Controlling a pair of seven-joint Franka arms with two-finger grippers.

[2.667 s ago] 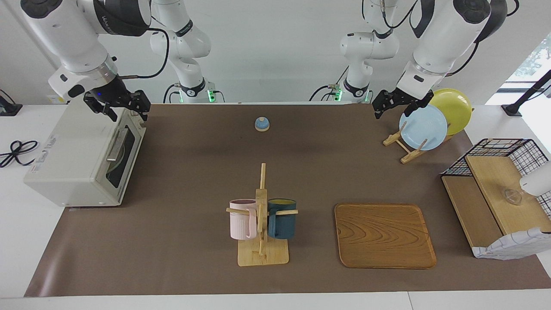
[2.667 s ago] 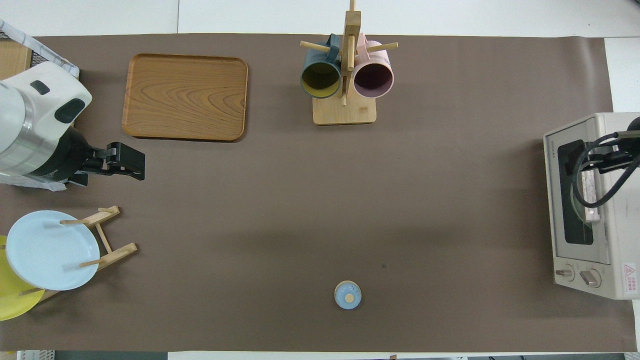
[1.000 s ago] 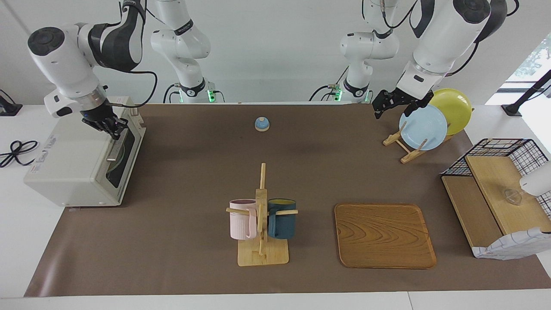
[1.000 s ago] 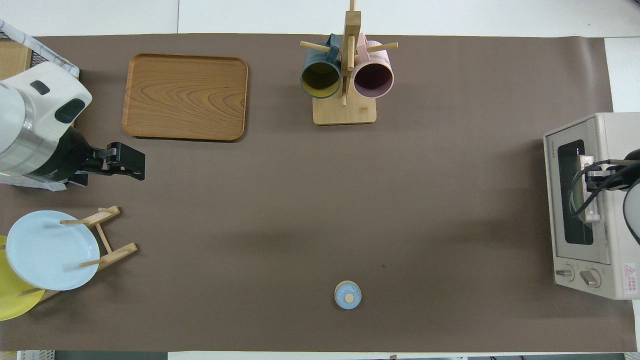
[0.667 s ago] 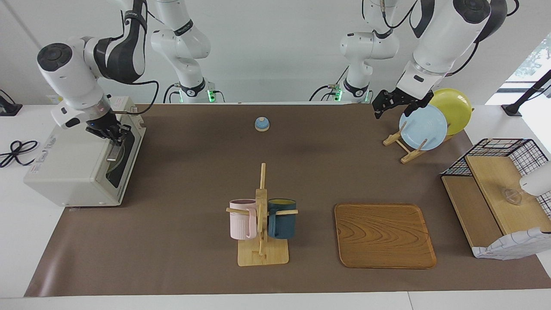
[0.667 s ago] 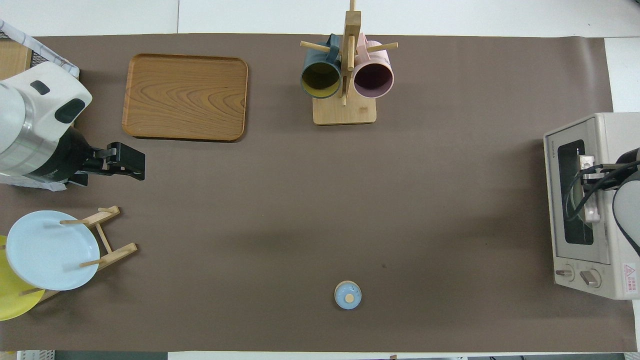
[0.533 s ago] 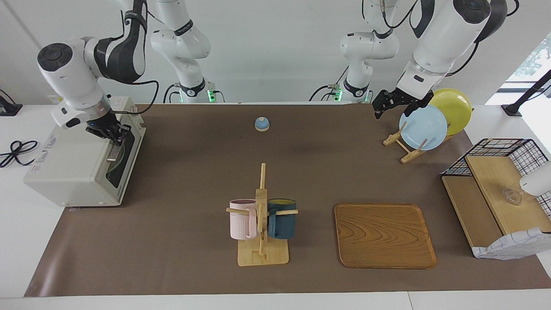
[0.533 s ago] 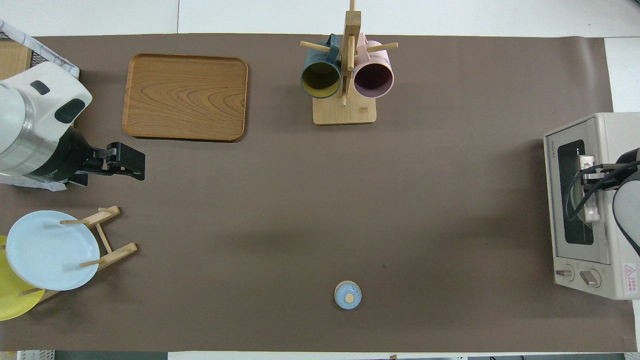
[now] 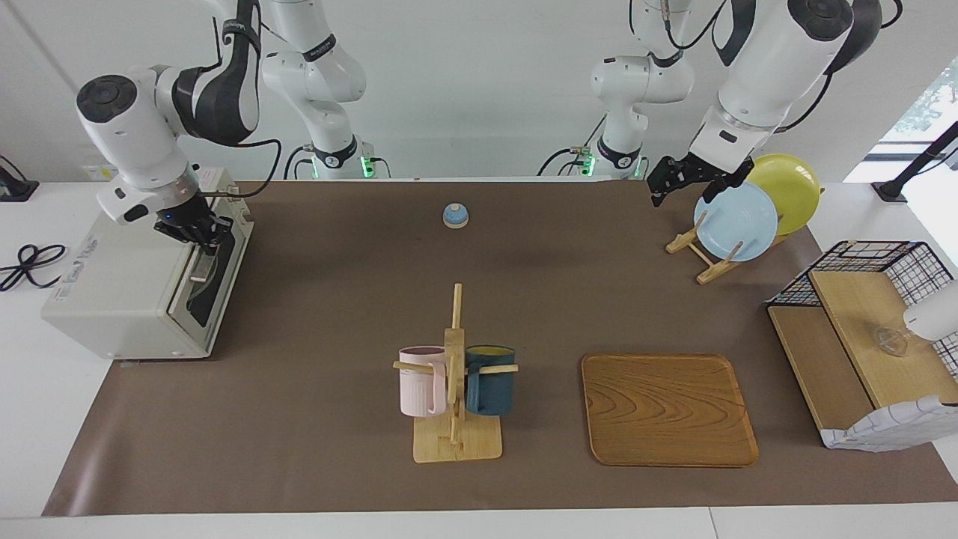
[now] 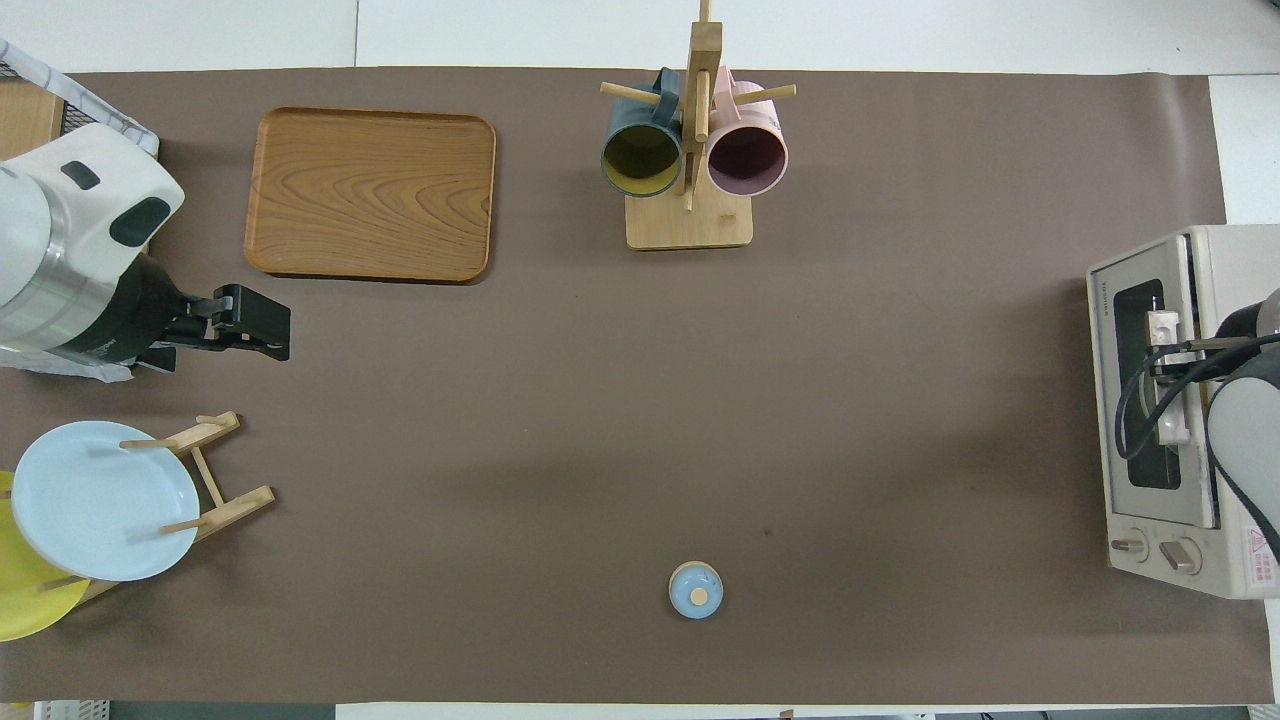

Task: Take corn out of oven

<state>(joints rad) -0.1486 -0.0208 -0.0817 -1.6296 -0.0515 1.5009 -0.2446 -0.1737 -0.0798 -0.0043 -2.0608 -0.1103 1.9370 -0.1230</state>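
Observation:
The off-white oven point(image 9: 120, 284) stands at the right arm's end of the table, its dark glass door tilted a crack outward at the top. My right gripper point(image 9: 198, 233) is shut on the door's metal bar handle point(image 9: 200, 263), at about the middle of its length. In the overhead view the oven point(image 10: 1235, 300) and handle point(image 10: 1165, 425) show, with the right gripper point(image 10: 1165, 365) on the handle. The corn is hidden. My left gripper point(image 9: 685, 183) waits open and empty in the air beside the plate rack; it also shows in the overhead view point(image 10: 265, 335).
A mug rack point(image 9: 455, 374) with a pink and a dark blue mug stands mid-table, a wooden tray point(image 9: 668, 409) beside it. A small blue knobbed lid point(image 9: 455, 215) lies near the robots. A plate rack holds a blue plate point(image 9: 736, 221) and a yellow plate point(image 9: 793, 187). A wire shelf point(image 9: 861, 329) stands at the left arm's end.
My right gripper came down from above the oven onto the door handle and closed on it. The handle and the door's top have moved slightly outward. The left arm has not moved.

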